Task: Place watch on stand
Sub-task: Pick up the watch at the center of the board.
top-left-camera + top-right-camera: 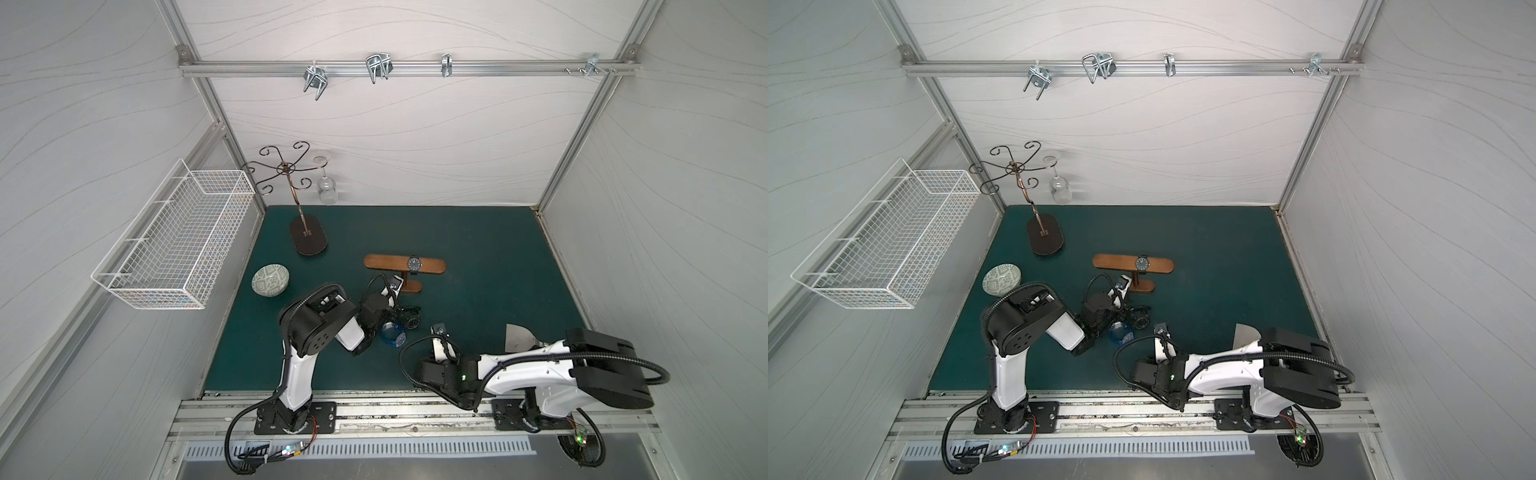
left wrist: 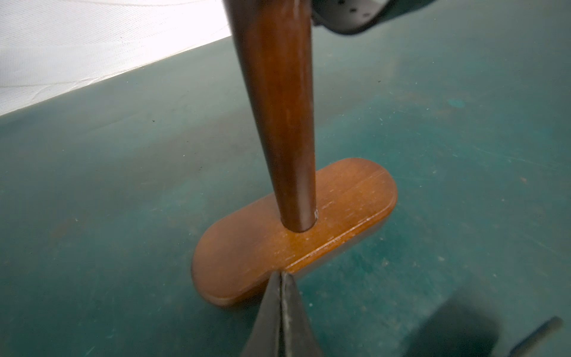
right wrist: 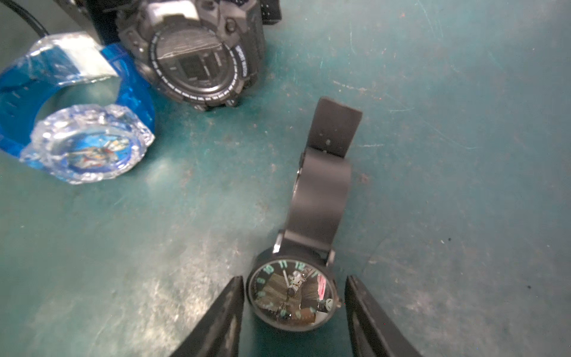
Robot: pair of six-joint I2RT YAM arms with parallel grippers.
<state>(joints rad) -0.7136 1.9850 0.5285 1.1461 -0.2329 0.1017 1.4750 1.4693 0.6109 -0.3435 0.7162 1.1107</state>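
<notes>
**A:** Tell me about the right gripper; is it holding something?

**B:** My right gripper (image 3: pixel 293 279) is low over the green mat (image 3: pixel 463 154), between the middle and the near edge. The jaws stand partly apart, one on each side of the round face of the black analog watch (image 3: pixel 292 296); I see a thin gap at both fingers (image 3: pixel 227 312), so nothing is clamped. The watch lies on the mat; its black strap points away from the jaws.

**A:** And the left one?

**B:** My left gripper (image 2: pixel 281 281) is fully closed, tip against tip, and it holds nothing. The tips are at the long edge of the oval base (image 2: pixel 262 256) of the stand; whether they touch the wood, I cannot tell.

**A:** Where does the stand sit?

**B:** The wooden stand (image 1: pixel 386 262) is upright near the middle of the mat. A dark-dial watch (image 1: pixel 414 262) is wrapped around its crossbar, near the middle of the bar.

**A:** Are there other watches?

**B:** Yes, two more lie on the mat just beside each other: a blue translucent watch (image 3: pixel 86 148) and a black digital watch (image 3: pixel 197 61). In both top views they are close to my left wrist, between the stand and the near edge; the analog watch is near them but apart.
</notes>
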